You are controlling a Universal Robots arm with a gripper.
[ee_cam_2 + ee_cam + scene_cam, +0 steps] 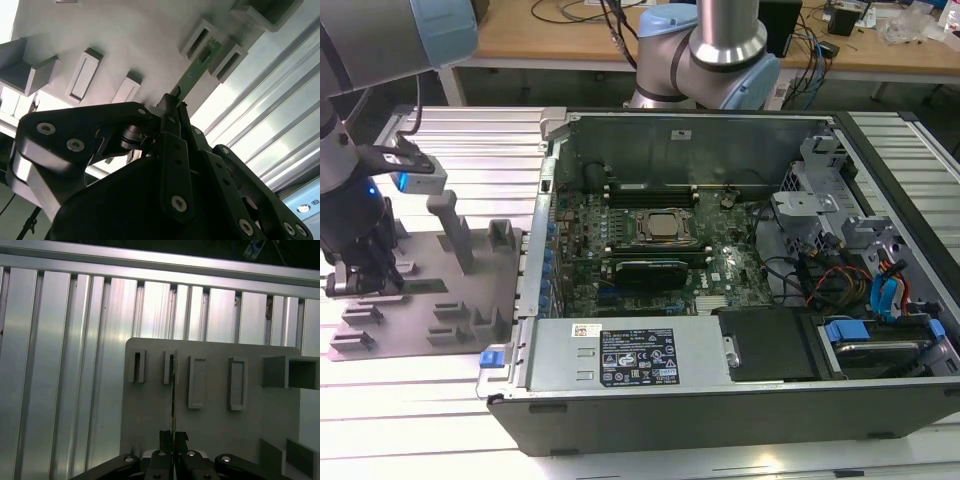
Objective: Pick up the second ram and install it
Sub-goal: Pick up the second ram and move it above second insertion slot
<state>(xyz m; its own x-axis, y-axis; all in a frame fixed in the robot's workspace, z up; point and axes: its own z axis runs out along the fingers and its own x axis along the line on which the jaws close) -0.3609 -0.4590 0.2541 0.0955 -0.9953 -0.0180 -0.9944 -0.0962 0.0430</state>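
Second ram [200, 67]: one stick | claw [173, 436] clamped on it | one fixture plate [215, 430]

The second ram [197, 72] is held above the fixture plate [150, 30], beside the case [720, 415].

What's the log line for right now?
state: grasp | gripper: shut on thin green circuit-board ram stick | where: at grey plastic fixture plate | install: not yet done
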